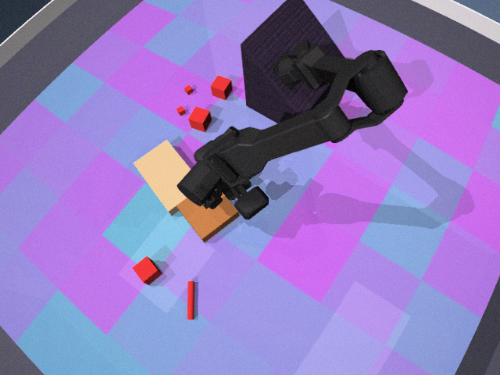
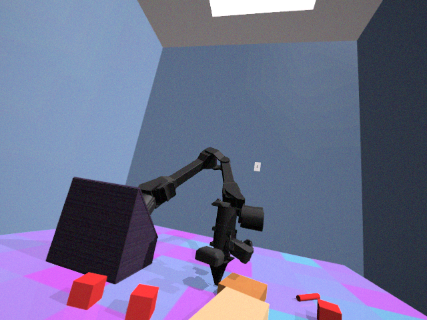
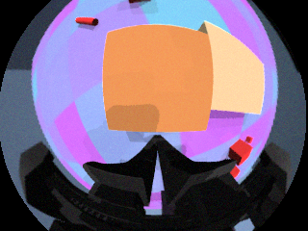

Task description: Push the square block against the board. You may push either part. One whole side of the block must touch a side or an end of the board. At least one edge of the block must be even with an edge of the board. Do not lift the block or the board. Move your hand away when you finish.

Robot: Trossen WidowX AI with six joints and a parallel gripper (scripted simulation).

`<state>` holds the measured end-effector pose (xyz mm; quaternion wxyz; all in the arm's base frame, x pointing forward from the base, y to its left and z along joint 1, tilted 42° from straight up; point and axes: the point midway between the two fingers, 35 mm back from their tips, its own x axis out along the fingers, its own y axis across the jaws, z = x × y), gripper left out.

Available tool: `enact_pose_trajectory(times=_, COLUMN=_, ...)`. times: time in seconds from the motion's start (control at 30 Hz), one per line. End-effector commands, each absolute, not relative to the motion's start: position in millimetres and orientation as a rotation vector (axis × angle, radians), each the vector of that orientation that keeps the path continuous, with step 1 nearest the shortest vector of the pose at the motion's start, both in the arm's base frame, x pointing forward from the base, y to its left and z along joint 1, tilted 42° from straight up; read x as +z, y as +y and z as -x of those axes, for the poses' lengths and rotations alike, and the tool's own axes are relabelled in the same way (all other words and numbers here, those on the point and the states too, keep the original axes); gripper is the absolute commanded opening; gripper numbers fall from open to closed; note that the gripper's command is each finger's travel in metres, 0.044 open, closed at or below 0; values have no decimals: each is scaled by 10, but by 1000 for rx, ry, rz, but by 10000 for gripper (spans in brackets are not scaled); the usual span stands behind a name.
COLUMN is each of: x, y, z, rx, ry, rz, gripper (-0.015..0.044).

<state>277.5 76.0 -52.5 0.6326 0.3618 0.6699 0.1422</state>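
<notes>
The square orange block (image 1: 207, 223) (image 2: 245, 285) (image 3: 156, 72) lies flat. One side faces an end of the tan board (image 1: 161, 173) (image 2: 234, 306) (image 3: 236, 77); they look touching or almost touching. Their edges are not even: in the wrist view the block's near edge reaches past the board's near edge, and a board corner shows beyond the block's far edge. My gripper (image 2: 217, 283) (image 3: 157, 138) is shut and empty, pointing down just beside the block's near side in the wrist view; contact cannot be told. In the top view the arm hides the fingertips and part of both pieces.
Two red cubes (image 1: 221, 87) (image 1: 199, 119) and two tiny ones lie between the board and a large dark wedge-shaped block (image 1: 262, 76) (image 2: 93, 227). Another red cube (image 1: 147, 270) (image 2: 329, 310) and a red rod (image 1: 191, 300) (image 2: 307, 297) (image 3: 87, 21) lie beyond the orange block.
</notes>
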Motion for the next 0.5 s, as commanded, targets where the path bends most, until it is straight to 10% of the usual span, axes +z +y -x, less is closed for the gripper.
enact_pose_trajectory(times=0.0, x=-528, y=748, z=-2853, rx=325, ry=1530, rz=-833, gripper=0)
enact_pose_trajectory(times=0.47, x=-563, y=685, z=-3073, rx=324, ry=1529, rz=-832, gripper=0)
